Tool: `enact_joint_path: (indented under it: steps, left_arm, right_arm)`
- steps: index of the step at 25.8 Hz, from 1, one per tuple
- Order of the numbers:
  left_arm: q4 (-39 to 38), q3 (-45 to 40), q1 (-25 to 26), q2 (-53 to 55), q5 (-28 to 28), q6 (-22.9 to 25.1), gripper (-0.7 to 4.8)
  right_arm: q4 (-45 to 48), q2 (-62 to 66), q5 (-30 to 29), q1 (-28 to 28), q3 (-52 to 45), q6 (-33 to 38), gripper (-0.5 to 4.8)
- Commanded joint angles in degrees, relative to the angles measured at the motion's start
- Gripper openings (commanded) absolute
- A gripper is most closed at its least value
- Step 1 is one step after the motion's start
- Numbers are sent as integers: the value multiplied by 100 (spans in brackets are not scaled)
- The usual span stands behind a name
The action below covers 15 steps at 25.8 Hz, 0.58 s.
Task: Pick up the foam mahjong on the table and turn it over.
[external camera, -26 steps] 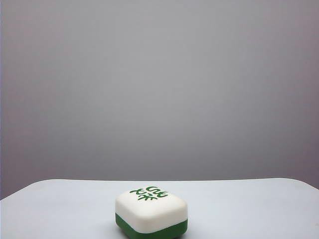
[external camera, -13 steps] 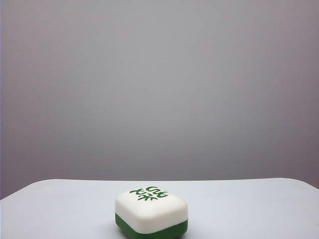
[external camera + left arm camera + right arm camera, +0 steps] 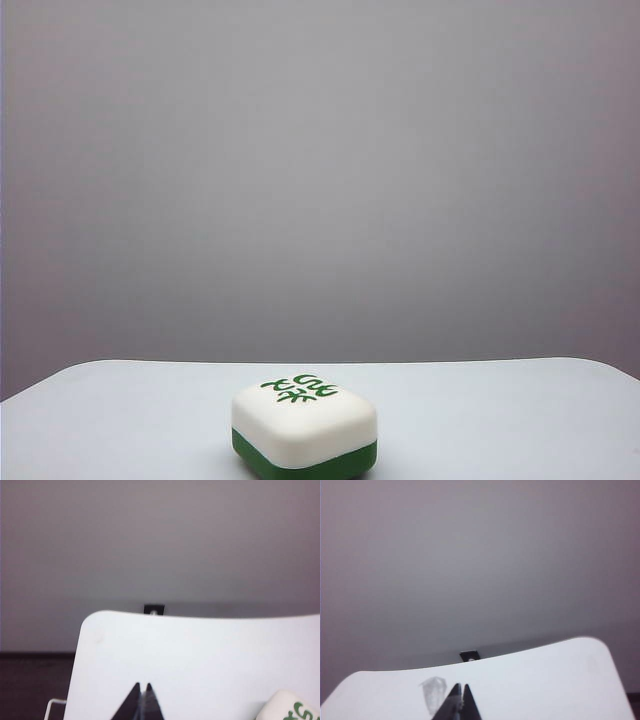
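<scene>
Left gripper (image 3: 142,686): dark fingertips pressed together, jaws closed, nothing held, seen only in the left wrist view. Right gripper (image 3: 459,686): fingertips likewise meeting at a point, jaws closed, empty. Neither arm appears in the exterior view.

Right hand (image 3: 459,692) with dark pointed fingertips pressed together, over plain white smooth desk (image 3: 535,685), faint grey smudge (image 3: 433,694) beside it
</scene>
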Motion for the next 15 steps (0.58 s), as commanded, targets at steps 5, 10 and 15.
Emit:
enact_joint_path:
  steps: [5,10,15]
  left_arm:
    - [-149,787,0,1353,1410,304,-6]
    - [-439,935,0,1624,1397,304,-6]
    - [-977,935,-11,1624,896,258,-6]
  right_arm:
    - [184,2868,-1637,-9,1416,-459,-4]
    - [179,5316,-3342,13,2549,-643,-4]
    - [177,7291,-3762,389,3418,-778,3]
